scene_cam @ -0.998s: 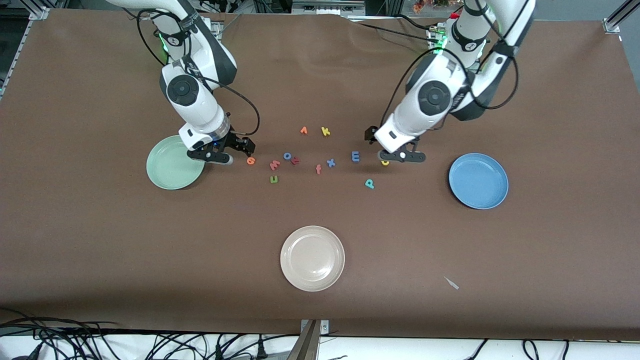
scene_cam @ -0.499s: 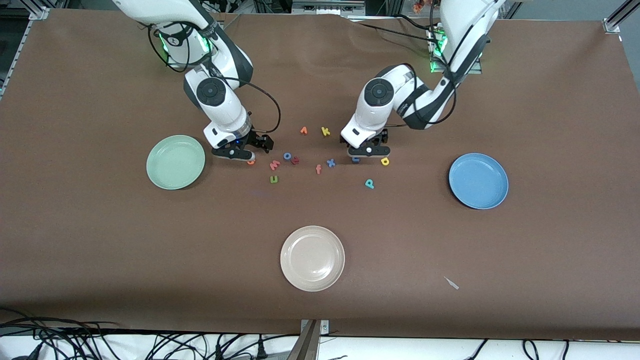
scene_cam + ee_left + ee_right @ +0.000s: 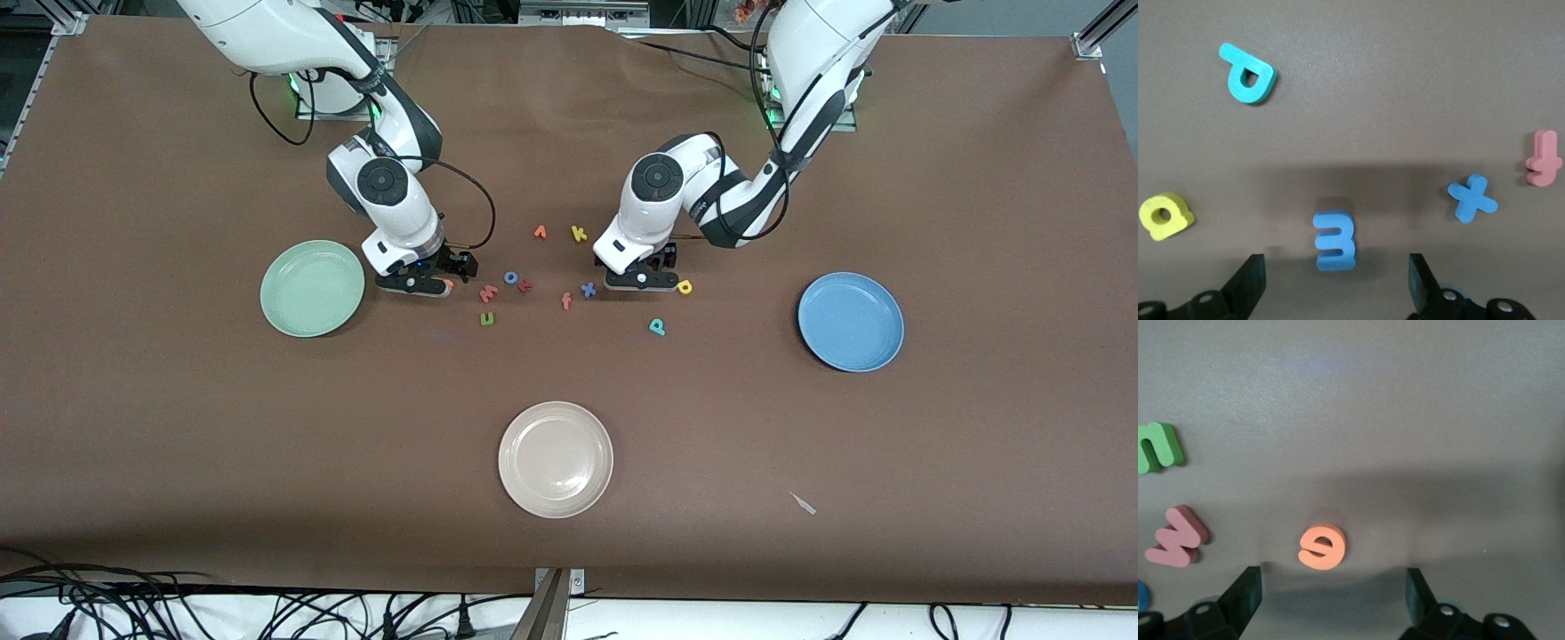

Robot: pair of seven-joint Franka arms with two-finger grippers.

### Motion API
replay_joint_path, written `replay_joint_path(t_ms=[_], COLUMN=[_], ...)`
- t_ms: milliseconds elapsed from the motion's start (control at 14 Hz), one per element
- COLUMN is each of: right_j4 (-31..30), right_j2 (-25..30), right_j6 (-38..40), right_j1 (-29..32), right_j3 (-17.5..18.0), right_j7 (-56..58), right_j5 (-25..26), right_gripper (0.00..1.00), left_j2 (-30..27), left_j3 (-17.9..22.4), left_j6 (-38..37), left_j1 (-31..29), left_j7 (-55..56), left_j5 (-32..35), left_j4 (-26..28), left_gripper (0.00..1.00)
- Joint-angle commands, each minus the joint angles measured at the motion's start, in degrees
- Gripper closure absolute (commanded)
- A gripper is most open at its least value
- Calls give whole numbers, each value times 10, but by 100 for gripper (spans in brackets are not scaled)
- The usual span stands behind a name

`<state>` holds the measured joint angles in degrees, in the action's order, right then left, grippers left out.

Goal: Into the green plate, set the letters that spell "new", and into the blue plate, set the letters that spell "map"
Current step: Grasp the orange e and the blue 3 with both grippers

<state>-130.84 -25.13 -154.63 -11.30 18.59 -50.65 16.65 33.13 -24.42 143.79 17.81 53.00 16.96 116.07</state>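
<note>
Green plate [image 3: 311, 289] and blue plate [image 3: 851, 321] sit empty; left gripper [image 3: 1331, 277] straddles m [image 3: 1335, 240], right gripper [image 3: 1328, 590] straddles e [image 3: 1322, 547], fingers apart.

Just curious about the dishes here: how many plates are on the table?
3: the green plate toward the right arm's end, the blue plate toward the left arm's end, and a cream-white plate nearest the front camera. None appears hidden.

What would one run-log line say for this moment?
left gripper: open over blue m | right gripper: open over orange e | plates: no letters
</note>
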Motion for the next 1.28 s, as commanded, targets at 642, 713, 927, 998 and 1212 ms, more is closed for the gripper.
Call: replay_joint_path(t_ms=[642,713,927,998,1212], right_j4=[21,21,21,21,21], right_j2=[1,1,1,0,-6], right_j6=[4,4,4,3,1], right_j1=[-2,-2,-2,-2,-3], right_j3=[0,0,-1,-1,-1], right_j7=[-9,-9,-8,-8,-9], right_j5=[54,54,54,54,55], right_gripper=[22,23,29,30,34], left_j2=[26,28,34,35,36], left_j3=[8,9,10,10,10], left_j6=[-10,-11,-11,-11,-11], left_j1=[4,2,2,2,2], left_j7=[12,14,14,14,14], left_j5=[45,54,54,54,54], left_j4=[-18,-25,-31,-31,-31], left_gripper=[48,49,55,59,69])
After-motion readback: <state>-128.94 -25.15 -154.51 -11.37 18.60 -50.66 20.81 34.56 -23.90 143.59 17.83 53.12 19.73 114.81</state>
